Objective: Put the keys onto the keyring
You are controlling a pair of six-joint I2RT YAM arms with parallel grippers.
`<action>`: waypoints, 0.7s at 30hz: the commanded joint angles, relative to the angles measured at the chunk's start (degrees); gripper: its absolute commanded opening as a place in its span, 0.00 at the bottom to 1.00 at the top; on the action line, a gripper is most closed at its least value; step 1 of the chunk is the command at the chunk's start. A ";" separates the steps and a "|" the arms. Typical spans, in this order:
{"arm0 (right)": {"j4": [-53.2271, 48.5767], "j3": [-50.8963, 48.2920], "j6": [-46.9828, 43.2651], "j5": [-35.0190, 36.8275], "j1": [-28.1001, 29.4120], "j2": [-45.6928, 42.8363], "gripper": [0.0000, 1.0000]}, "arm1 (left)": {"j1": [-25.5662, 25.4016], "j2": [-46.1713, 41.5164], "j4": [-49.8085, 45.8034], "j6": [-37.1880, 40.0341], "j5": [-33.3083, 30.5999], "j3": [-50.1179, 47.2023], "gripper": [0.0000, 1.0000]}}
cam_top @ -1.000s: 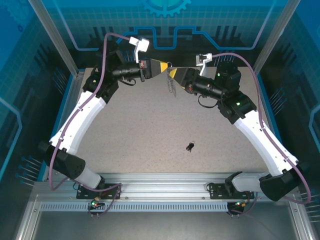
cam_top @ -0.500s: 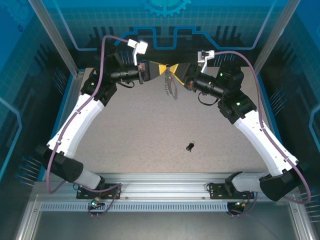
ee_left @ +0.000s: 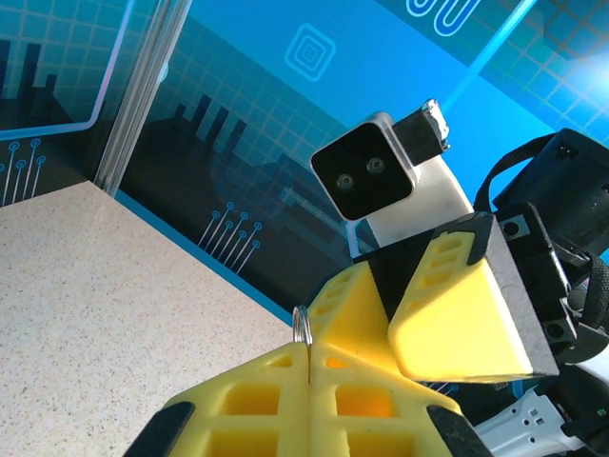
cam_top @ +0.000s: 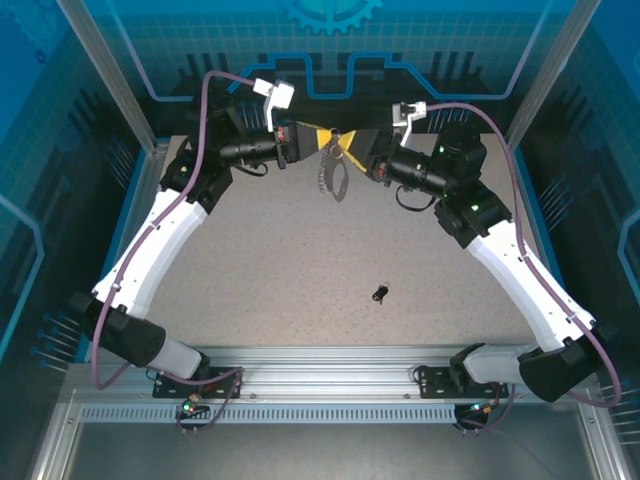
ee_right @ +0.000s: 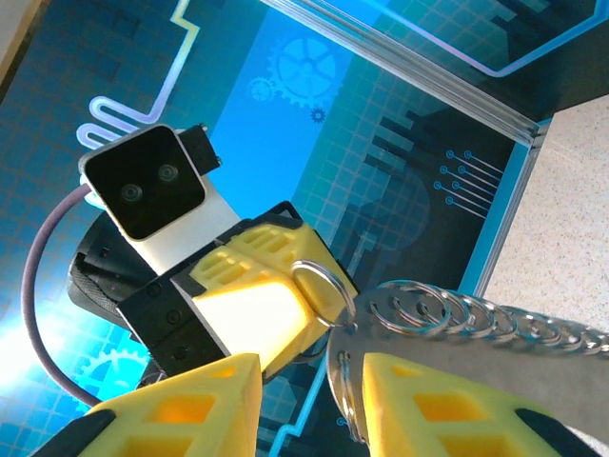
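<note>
Nothing is threaded yet: the left pincer (cam_top: 321, 138) pinches the keyring (cam_top: 335, 178) over the worktop's (cam_top: 260, 260) far edge, the right pincer (cam_top: 348, 149) gapes narrowly round it, and the keys (cam_top: 380, 293) lie untouched nearer the front edge.

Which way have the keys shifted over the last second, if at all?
No. The keys lie on the same spot of the table, just as far from the front rail as before.
</note>
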 commanded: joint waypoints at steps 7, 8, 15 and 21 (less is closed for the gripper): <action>0.20 -3.46 0.63 -0.62 0.39 -0.33 0.35 | 0.54 -0.80 1.80 1.07 -0.54 -0.68 0.00; 0.15 -3.42 0.55 -0.50 0.42 -0.32 0.35 | 0.54 -0.73 1.79 1.11 -0.39 -0.71 0.00; -0.99 -1.98 -0.84 0.21 0.06 0.56 0.29 | 0.54 -0.53 1.19 1.39 0.53 -0.86 0.00; -1.45 -1.03 -1.13 -0.10 -0.54 1.25 0.18 | 0.54 -0.57 0.98 1.73 0.79 -1.32 0.00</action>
